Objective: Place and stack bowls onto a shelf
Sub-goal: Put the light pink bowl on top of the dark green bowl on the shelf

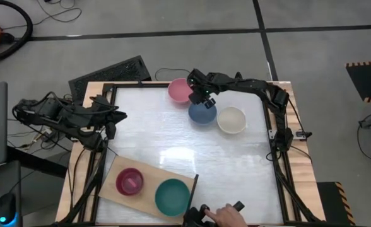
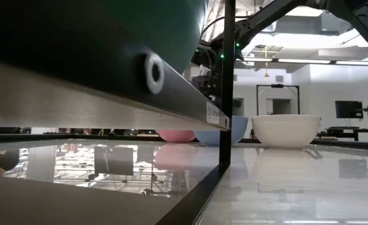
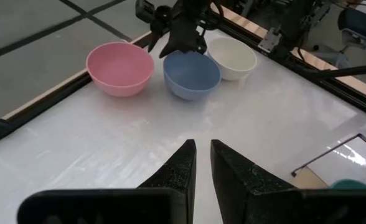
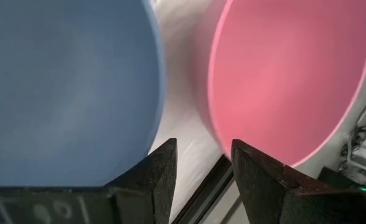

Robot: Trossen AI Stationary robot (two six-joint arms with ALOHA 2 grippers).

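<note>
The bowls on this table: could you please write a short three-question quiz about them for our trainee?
1. True or false: the magenta bowl and the teal bowl sit on the shelf.
2. Which bowl lies between the pink bowl and the cream bowl? A) red B) blue C) lime
3. Fill in: the right claw hovers over the gap between the pink bowl and the ____ bowl.

Key: 1 true. 2 B, the blue bowl. 3 blue.
</note>
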